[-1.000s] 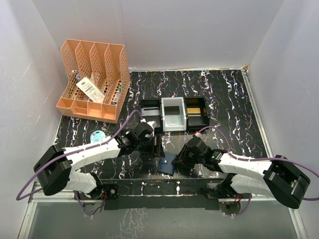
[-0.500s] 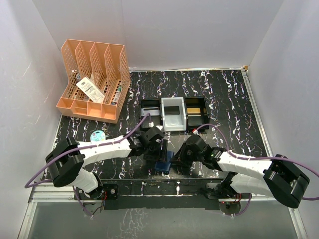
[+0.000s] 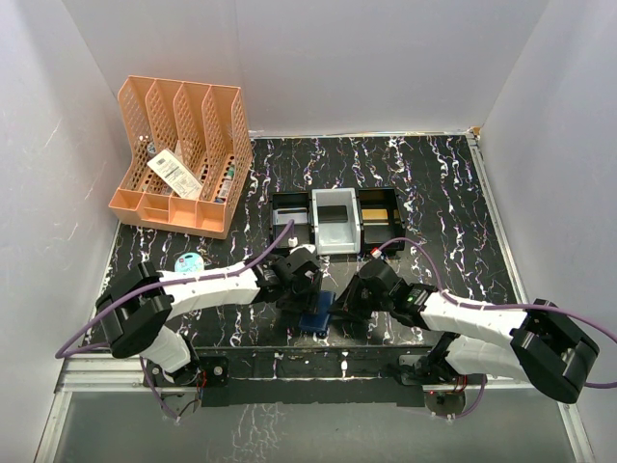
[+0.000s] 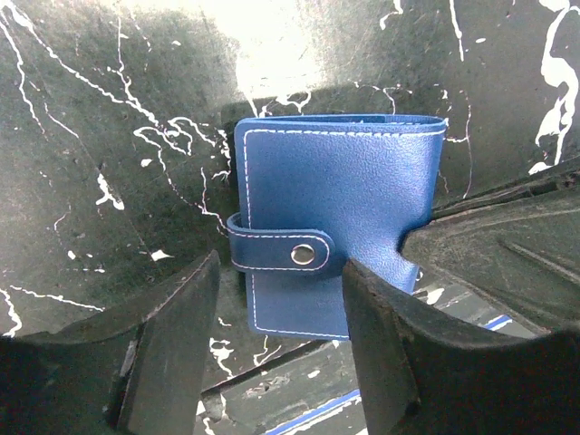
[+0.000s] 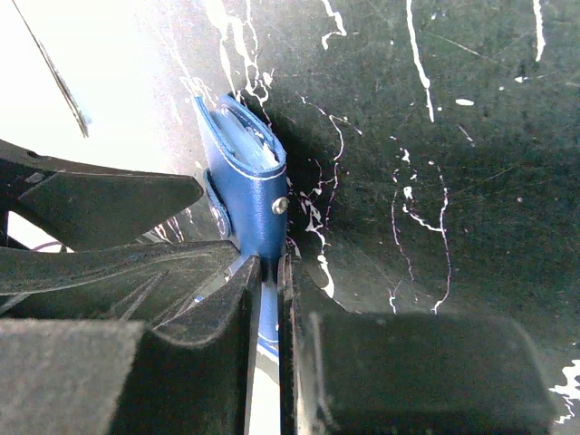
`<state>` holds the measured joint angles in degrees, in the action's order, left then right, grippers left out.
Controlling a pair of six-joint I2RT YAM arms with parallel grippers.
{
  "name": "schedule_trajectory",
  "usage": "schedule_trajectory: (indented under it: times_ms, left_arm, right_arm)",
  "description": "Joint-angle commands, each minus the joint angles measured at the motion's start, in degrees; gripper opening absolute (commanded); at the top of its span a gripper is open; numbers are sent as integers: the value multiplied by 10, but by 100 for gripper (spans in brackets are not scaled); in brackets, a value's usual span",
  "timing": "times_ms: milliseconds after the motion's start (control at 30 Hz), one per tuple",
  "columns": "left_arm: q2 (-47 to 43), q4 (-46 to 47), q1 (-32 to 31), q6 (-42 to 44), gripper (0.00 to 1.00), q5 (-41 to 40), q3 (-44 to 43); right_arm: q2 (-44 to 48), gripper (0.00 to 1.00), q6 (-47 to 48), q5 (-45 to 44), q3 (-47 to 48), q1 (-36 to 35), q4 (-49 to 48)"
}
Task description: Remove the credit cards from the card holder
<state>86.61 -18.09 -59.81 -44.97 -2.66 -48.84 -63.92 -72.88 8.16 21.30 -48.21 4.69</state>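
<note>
Low centre of the top view, the right tool [image 5: 269,265] is pinched tight on the right edge of the closed card holder [image 4: 344,190]. The left tool [image 4: 279,281] faces its flat side, fingers parted astride the snap strap [image 4: 272,249], which runs crosswise, and grips nothing. The credit cards are hidden inside; no writing is legible.

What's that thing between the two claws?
The blue card holder, snapped closed. The top view shows it between the left claw and right claw; the right one pinches its edge.
</note>
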Motion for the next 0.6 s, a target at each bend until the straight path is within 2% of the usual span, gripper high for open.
schedule_trajectory:
  times_ms: [0,133,367,567]
  left_arm:
    - [2,20,-3,20,57,-1,-20]
    - [15,7,-3,13,55,-22,-23]
    - [39,-106,-3,-14,34,-115,-35]
    - [24,-139,-2,-31,31,-156,-26]
  right_arm:
    - [0,1,9,8,32,3,-17]
    - [-7,1,14,8,38,3,-10]
    - [-8,0,39,-8,53,7,31]
    - [-16,0,49,-2,60,11,44]
